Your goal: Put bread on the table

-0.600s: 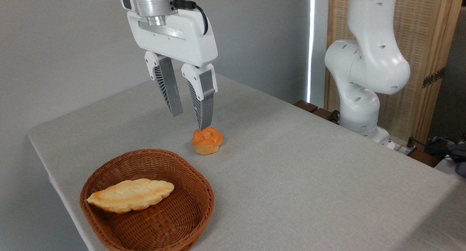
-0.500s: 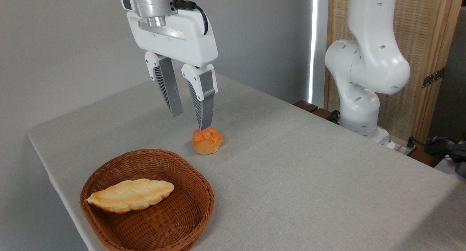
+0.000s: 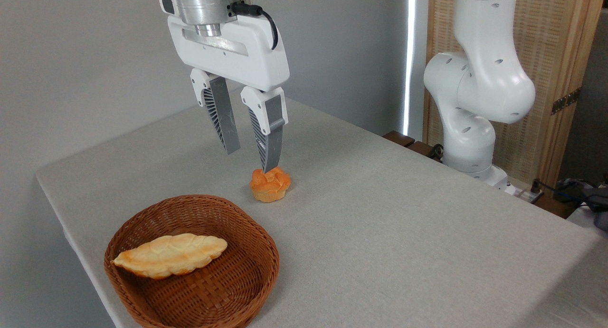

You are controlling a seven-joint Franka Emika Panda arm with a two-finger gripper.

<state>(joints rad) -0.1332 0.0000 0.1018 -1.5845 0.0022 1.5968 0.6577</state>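
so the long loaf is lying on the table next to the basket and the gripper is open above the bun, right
Not quite. The camera view shows the loaf lying inside the basket, not on the table beside it. The rest holds: the gripper is open above the bun.

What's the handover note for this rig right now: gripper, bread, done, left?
Gripper: open, empty, fingers pointing down, in the air behind the basket, right fingertip in line with the top of the bun.
Bread: lying flat in the basket, untouched.
Bun: on the table, just behind the basket.
Done: nothing on the bread yet.
Left: bring the gripper over the basket, grip the bread, lift it out and set it on bare table.
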